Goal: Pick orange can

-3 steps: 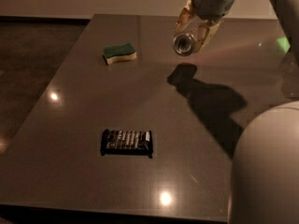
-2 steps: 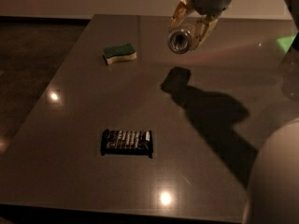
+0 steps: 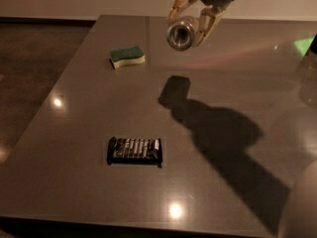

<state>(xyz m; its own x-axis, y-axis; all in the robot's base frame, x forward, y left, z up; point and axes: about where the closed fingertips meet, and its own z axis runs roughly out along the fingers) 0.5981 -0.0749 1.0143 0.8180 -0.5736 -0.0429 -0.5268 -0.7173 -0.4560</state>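
My gripper (image 3: 190, 21) hangs at the top of the camera view, well above the grey table (image 3: 223, 133). It is shut on the orange can (image 3: 180, 34), which lies sideways between the two tan fingers (image 3: 207, 25). The can's shiny silver round end faces the camera, and its orange body is mostly hidden behind that end. The can is off the table; its dark shadow falls on the tabletop below.
A green-and-yellow sponge (image 3: 127, 56) lies at the back left of the table. A flat black snack packet (image 3: 135, 150) lies near the front. The robot's pale body (image 3: 299, 207) fills the lower right corner. The table's left edge drops to a dark floor.
My gripper has risen and moved left with the can in it. The can's shadow on the table has shifted left and toward the camera.
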